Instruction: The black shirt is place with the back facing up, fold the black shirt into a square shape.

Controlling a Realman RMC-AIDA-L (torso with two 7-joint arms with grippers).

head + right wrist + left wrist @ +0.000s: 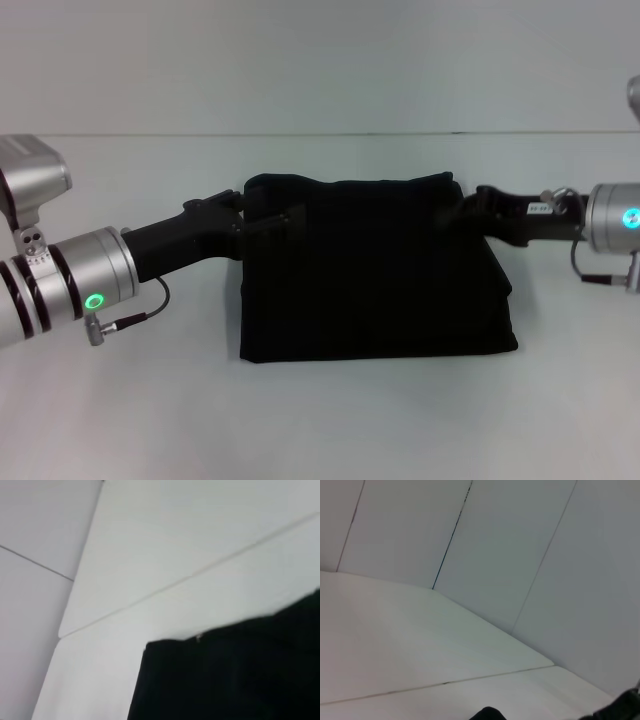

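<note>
The black shirt (pixel 375 275) is laid, folded to a rough square, at the middle of the white table (pixel 120 410), nearer its far edge. Its far corners lie roughly below the left gripper (pixel 262 222) and right gripper (pixel 468 212); the left is open, the right's finger spread cannot be told.

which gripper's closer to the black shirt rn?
Neither clearly: both hover above it. The left gripper is above the black shirt near its far left corner, the right gripper near its far right corner; black on black hides the real gap.
</note>
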